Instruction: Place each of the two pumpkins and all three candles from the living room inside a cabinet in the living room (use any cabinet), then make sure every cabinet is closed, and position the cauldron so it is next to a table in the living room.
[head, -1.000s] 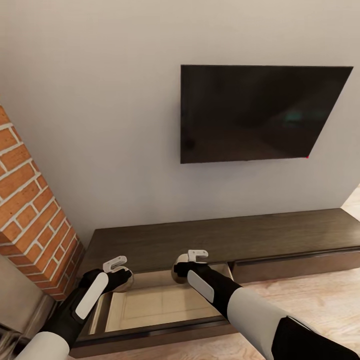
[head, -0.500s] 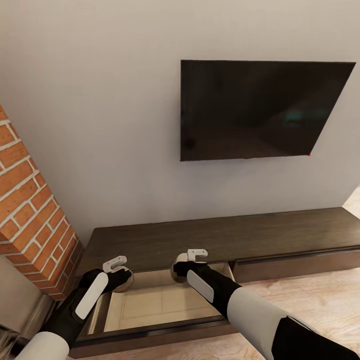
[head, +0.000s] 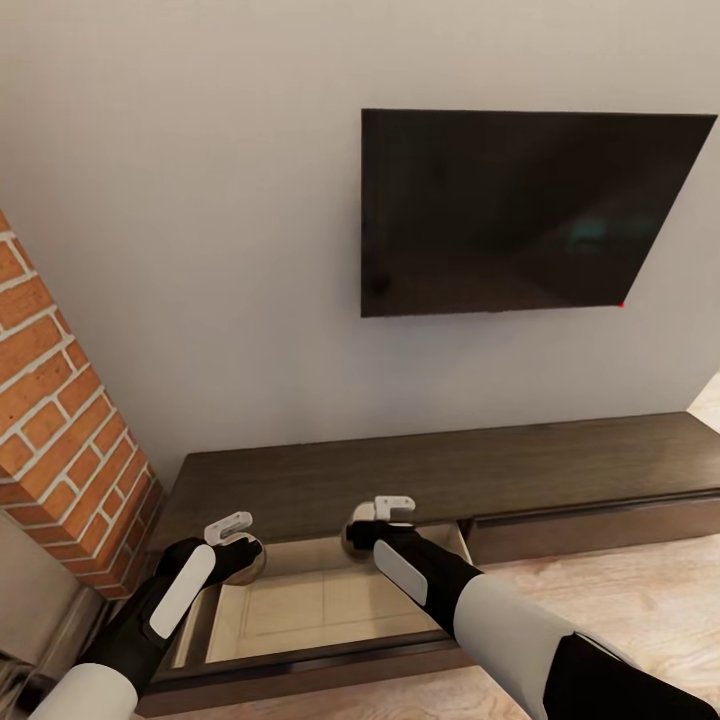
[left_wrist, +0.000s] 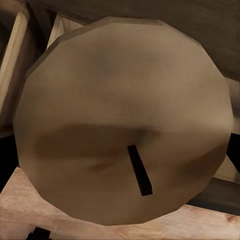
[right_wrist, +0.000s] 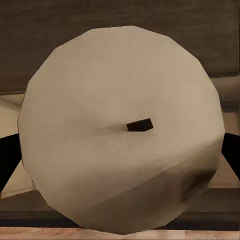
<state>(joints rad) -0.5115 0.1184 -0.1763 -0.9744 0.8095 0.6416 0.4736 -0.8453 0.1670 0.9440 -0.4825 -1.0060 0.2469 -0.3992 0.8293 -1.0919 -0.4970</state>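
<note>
The long low dark brown cabinet (head: 480, 468) runs along the wall, and its left drawer (head: 318, 603) is pulled out, showing a pale beige inside. My left gripper (head: 243, 550) hovers over the drawer's back left corner, shut on a beige candle (head: 256, 562). My right gripper (head: 366, 524) hangs over the drawer's back right part, shut on a second candle (head: 357, 519). The left wrist view looks onto the round top of its candle (left_wrist: 125, 120) with a dark wick. In the right wrist view the other candle (right_wrist: 120, 145) shows the same way. Pumpkins, cauldron and table are out of view.
A dark TV (head: 520, 210) hangs on the pale wall above the cabinet. A brick column (head: 60, 440) stands close at the left of the drawer. The cabinet's right drawer front (head: 590, 530) is shut. Light wood floor (head: 640, 610) lies at the right.
The whole picture has slid slightly, so the camera moved. Both arms hold their candles over the open drawer much as before.
</note>
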